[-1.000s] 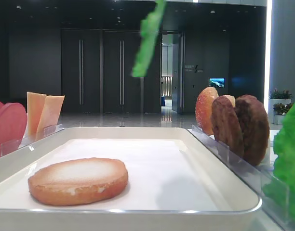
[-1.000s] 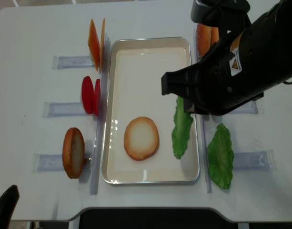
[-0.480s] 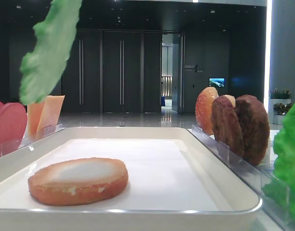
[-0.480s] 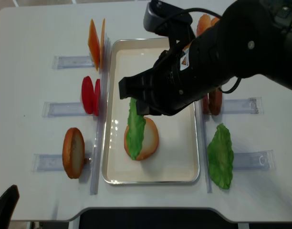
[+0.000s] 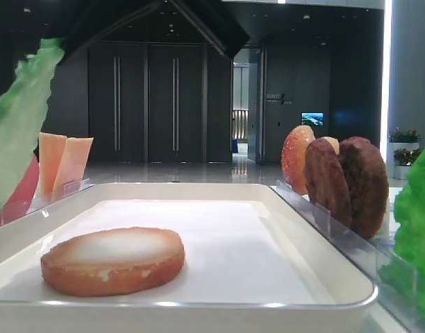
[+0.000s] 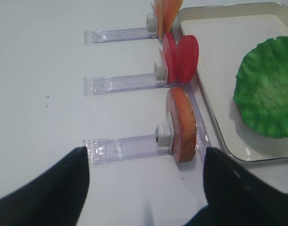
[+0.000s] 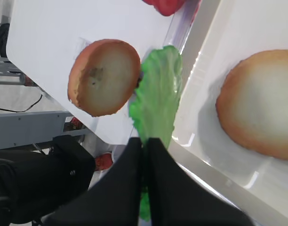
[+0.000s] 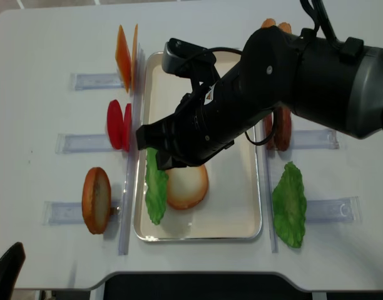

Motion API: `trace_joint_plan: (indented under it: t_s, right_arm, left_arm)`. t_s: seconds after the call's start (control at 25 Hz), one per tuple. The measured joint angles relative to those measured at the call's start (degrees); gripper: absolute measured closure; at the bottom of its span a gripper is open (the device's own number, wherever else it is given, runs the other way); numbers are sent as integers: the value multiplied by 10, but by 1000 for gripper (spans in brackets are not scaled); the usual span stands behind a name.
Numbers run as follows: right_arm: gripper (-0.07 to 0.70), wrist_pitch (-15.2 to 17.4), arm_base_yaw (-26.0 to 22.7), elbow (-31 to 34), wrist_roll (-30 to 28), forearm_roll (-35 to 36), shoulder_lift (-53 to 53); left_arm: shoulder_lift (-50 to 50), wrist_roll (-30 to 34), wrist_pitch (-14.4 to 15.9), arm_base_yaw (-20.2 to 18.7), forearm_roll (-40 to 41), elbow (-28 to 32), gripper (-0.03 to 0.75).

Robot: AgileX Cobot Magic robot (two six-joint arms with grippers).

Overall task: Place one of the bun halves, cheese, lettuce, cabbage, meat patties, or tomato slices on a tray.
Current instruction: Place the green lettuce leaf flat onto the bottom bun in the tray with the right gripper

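One lettuce [image 8: 156,194] leaf hangs from the right gripper [image 7: 145,146], whose jaws are pinched together on the leaf's upper end. Seen from overhead, the right arm [image 8: 266,87] reaches across the tray [image 8: 241,222] so that the leaf dangles over the tray's left edge, just beside the pale-faced bun half [image 8: 187,185] lying flat on the white liner. Whether the leaf's lower tip touches the liner is hard to judge; in the low side view it appears to hang clear at the far left [image 5: 18,128].

Left of the tray, on the white counter [image 8: 47,44], clear holders carry the cheese slices [image 8: 124,56], two tomato slices [image 8: 118,125] and a second bun half [image 8: 96,200] standing on edge. Right of the tray stand the meat patties [image 5: 348,182] and an orange domed bun [image 5: 296,158], with a bulkier frilly green piece [image 8: 290,204] nearer the front.

Only dark edges of the left gripper [image 6: 144,188] show in its wrist view, set wide apart with nothing between them.
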Motion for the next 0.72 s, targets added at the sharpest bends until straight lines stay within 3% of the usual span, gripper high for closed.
trace_joint_plan:
  t_s: [0.36, 0.72]
  right_arm:
    - [628, -5, -41, 0, -38, 26, 17]
    - [628, -11, -43, 0, -42, 37, 34]
  left_arm:
    - [0, 0, 0, 0, 0, 0, 139]
    - [0, 0, 0, 0, 0, 0, 139]
